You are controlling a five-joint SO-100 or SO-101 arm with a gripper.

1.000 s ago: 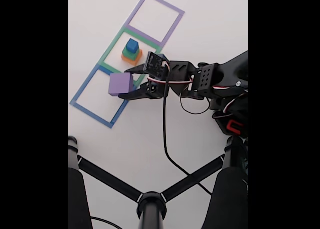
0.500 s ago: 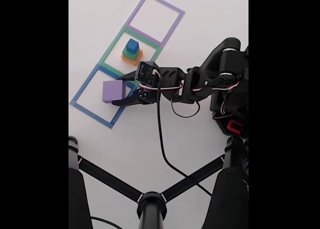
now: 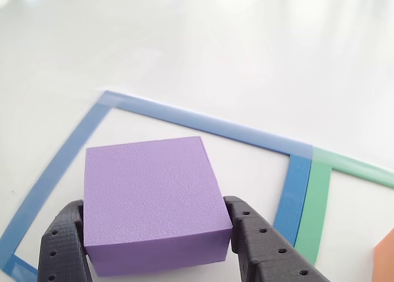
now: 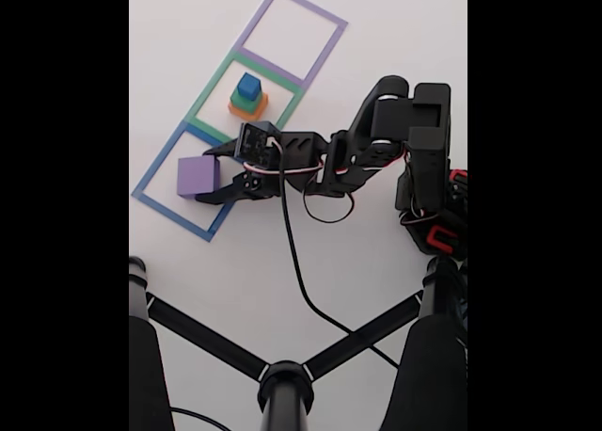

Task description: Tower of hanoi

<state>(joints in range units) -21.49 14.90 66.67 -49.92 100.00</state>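
The largest purple block (image 4: 196, 177) sits between the black fingers of my gripper (image 4: 213, 175), over the inside of the blue taped square (image 4: 160, 172). In the other view the purple block (image 3: 151, 199) is clamped on both sides by the gripper (image 3: 152, 211); one finger (image 3: 265, 248) presses its right face. Whether the block touches the table cannot be told. The rest of the tower of hanoi stands in the green taped square (image 4: 213, 102): the orange block (image 4: 246, 112) at the bottom, the green block (image 4: 246, 100) on it, and the blue cube (image 4: 248, 85) on top.
A purple taped square (image 4: 324, 47) lies beyond the green one. The arm's body (image 4: 414, 158) reaches in from the right and its cable (image 4: 299, 271) trails toward the front. A black stand with spread legs (image 4: 285, 379) fills the near edge. An orange corner (image 3: 386, 257) shows at the right.
The gripper has carried the purple block leftward, from the blue square's right edge to well inside it. The arm has stretched out further. The three-block stack has not moved.
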